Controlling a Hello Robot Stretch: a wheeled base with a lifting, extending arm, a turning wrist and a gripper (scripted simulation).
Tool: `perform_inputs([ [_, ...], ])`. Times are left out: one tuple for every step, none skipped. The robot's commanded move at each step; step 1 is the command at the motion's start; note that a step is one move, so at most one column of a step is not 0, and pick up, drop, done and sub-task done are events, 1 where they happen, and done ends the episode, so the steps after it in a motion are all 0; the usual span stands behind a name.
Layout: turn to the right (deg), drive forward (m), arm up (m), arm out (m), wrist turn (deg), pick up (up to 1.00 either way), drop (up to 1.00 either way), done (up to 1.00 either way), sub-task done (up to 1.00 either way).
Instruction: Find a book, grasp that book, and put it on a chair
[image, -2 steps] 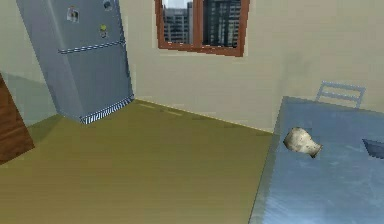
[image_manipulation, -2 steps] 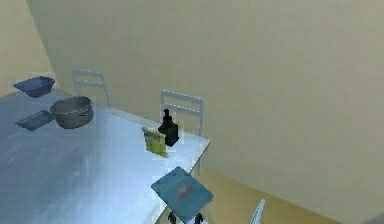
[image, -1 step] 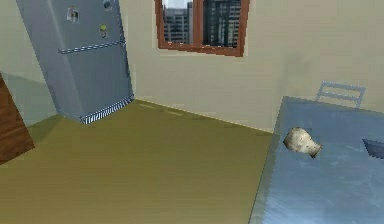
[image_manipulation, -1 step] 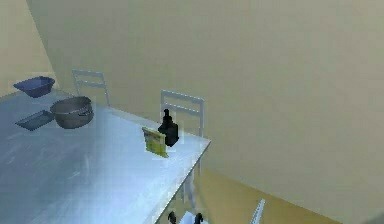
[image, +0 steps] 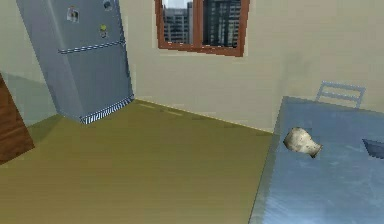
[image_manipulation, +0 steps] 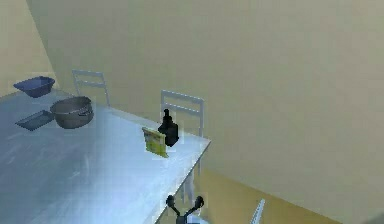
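Observation:
A small yellow, flat, book-like thing (image_manipulation: 155, 141) stands upright near the far right corner of the grey table (image_manipulation: 90, 170). A dark bottle (image_manipulation: 170, 129) is right beside it. Two white chairs (image_manipulation: 186, 108) (image_manipulation: 89, 84) stand behind the table against the wall. Another chair back (image: 340, 94) rises beyond the table (image: 320, 190) in the forward view. The gripper (image_manipulation: 186, 206) shows as a dark shape at the arm side view's bottom edge, below the table's right end. I cannot tell whether it holds anything.
On the table are a grey pot (image_manipulation: 72, 111), a blue bowl (image_manipulation: 34, 86), a dark flat item (image_manipulation: 34, 121) and a pale tan lump (image: 302, 142). A grey fridge (image: 80, 55) and a window (image: 203, 24) stand ahead across open olive floor (image: 140, 165).

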Motion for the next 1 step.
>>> perform_inputs([
  [0.0, 0.0, 0.0, -0.08, 0.0, 0.0, 0.0, 0.0, 0.0],
])
